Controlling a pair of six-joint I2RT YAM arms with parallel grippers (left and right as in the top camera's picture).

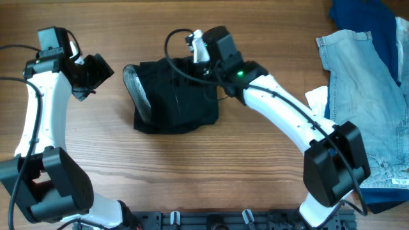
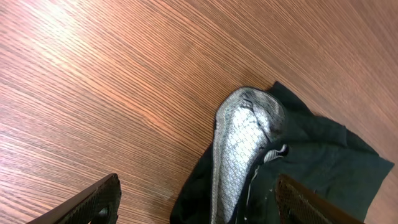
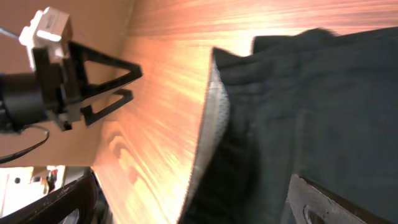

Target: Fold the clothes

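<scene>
The black shorts (image 1: 176, 96) lie folded in a compact bundle at the table's middle, with pale patterned lining (image 1: 137, 89) showing along the left edge. In the left wrist view the shorts (image 2: 323, 155) and the lining (image 2: 239, 143) fill the lower right. My left gripper (image 1: 96, 71) is open and empty, just left of the bundle; its fingers (image 2: 199, 202) hang in the air clear of the bundle's left edge. My right gripper (image 1: 203, 52) hovers at the bundle's back right edge, open and empty; its view shows the shorts (image 3: 311, 106) between the fingers (image 3: 199, 199).
Pale blue denim (image 1: 358, 83) and a dark blue garment (image 1: 364, 16) are piled at the right edge, with a bit of white (image 1: 316, 97) beside them. Bare wooden table (image 1: 192, 172) lies in front of the bundle.
</scene>
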